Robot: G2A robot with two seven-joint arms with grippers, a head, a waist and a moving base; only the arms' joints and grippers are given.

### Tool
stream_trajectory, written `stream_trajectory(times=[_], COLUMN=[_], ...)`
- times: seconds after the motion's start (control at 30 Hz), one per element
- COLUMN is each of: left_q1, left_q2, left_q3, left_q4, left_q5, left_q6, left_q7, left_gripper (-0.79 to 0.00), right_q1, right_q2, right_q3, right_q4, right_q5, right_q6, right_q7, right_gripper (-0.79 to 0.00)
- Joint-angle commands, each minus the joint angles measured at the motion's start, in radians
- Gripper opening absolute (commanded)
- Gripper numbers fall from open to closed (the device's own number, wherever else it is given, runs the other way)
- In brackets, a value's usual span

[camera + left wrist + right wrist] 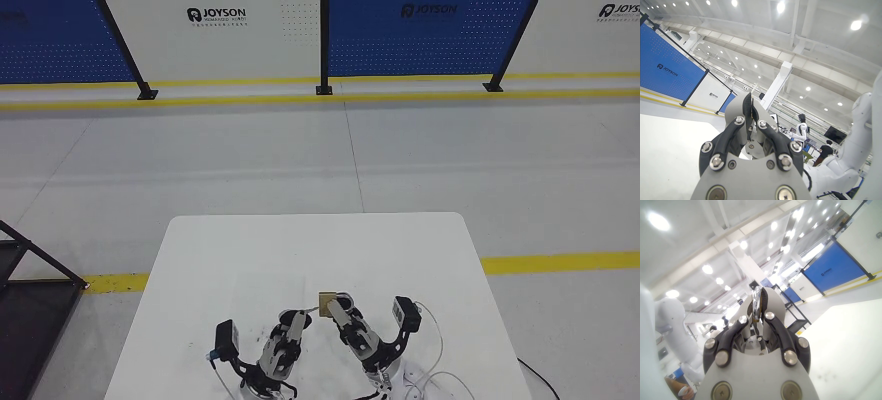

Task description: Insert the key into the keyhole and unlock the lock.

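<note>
— Since the keyhole must meet the key, where does the right gripper (759, 295) hold the padlock (755, 308)?
— Well above the table, about its middle. Its fingers are closed narrow on the brass body, and the shiny shackle shows between them.
— And the left gripper (751, 106)?
— Just beside it, with fingers pressed almost together on the key (752, 113), a thin yellowish sliver between the black pads. I think it pinches the head so the blade is free to enter.
— Is the key inside?
— I cannot tell. Its tip looks very near the padlock, so insertion seems the step in hand.
</note>
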Motion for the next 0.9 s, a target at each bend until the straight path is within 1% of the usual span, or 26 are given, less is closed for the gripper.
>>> stream_trajectory(times=[0.0,0.57,0.87], left_q1=[-0.001,0.0,0.008], left_q2=[0.0,-0.001,0.003], left_q3=[0.0,-0.003,-0.019], left_q4=[0.0,-0.005,-0.013], left_q5=[-0.001,-0.001,0.001], left_q6=[0.002,0.0,-0.009], left_q7=[-0.002,0.0,-0.001], left_gripper=[-0.785,-0.785,-0.785], right_q1=[0.001,0.009,0.014], right_q2=[0.0,-0.003,-0.003], right_q3=[0.0,0.002,0.013], right_q4=[-0.001,-0.004,-0.005], right_q5=[0.0,0.011,0.026], right_q6=[0.0,0.001,0.0], right_q7=[0.005,0.047,0.076], right_gripper=[-0.785,-0.785,-0.785])
